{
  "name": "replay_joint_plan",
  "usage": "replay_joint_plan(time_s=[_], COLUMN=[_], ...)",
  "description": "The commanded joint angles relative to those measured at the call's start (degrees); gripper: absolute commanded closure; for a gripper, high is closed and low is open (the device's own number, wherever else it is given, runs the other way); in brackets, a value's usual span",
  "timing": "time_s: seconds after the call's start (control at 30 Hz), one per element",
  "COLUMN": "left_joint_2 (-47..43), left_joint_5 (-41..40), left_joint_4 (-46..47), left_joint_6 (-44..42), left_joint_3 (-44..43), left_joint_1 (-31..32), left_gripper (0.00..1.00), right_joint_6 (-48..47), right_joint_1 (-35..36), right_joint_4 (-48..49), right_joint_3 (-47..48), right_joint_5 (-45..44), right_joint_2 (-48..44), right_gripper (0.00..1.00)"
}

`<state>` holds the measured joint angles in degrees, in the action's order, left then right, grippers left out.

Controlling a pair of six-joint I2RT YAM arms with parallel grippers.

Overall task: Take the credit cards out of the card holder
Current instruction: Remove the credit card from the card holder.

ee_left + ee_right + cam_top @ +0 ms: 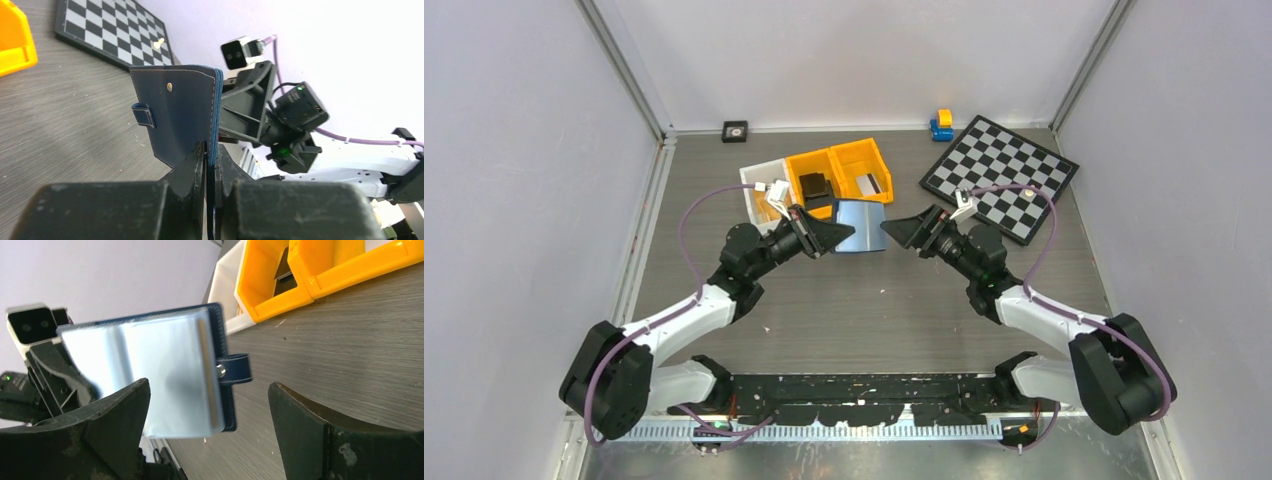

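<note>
My left gripper (838, 236) is shut on one edge of the navy card holder (862, 226) and holds it upright above the table's middle. In the left wrist view the holder's navy outside (177, 112) with its snap tab faces the camera, and its edge sits pinched in my left gripper (210, 159). My right gripper (896, 231) stands open just right of the holder, facing it. The right wrist view shows the holder's pale blue inside (150, 370) ahead of my wide-apart right gripper (210, 407), untouched. A white card with a dark stripe is visible in the right orange bin.
Behind the holder stand two orange bins (849, 160) and a white bin (759, 182); one orange bin holds a black block (815, 189). A chessboard (999, 172) lies at the back right, with a small blue and yellow toy (941, 124) beyond it.
</note>
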<state>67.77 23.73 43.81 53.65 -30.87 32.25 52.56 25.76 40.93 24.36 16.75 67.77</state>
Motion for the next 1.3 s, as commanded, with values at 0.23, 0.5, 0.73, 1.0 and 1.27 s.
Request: replay_joint_plan(time_s=[0.23, 0.5, 0.73, 1.0, 1.27], left_joint_2=[-5.6, -3.3, -7.2, -6.5, 0.4], left_joint_5=[1.8, 4.0, -6.8, -10.9, -7.0], left_joint_4=[6.3, 8.5, -6.7, -12.9, -10.6], left_joint_6=[2.4, 3.6, -3.9, -6.9, -4.7], left_joint_3=[0.1, -0.6, 0.9, 0.8, -0.6], left_joint_1=[0.0, 0.0, 0.0, 0.0, 0.0], left_gripper=[1.0, 1.0, 1.0, 1.0, 1.0], right_joint_6=[14.6, 20.2, 16.2, 11.1, 10.7], right_joint_1=[-2.3, -2.2, -2.3, -2.3, -2.3], right_joint_4=[29.1, 37.7, 30.7, 22.4, 21.3], right_joint_3=[-1.7, -0.8, -1.0, -1.6, -1.6], right_joint_5=[11.5, 15.8, 14.8, 12.3, 11.6], right_joint_2=[9.7, 12.5, 8.0, 5.0, 5.0], right_gripper=[0.08, 0.21, 0.56, 0.9, 1.0])
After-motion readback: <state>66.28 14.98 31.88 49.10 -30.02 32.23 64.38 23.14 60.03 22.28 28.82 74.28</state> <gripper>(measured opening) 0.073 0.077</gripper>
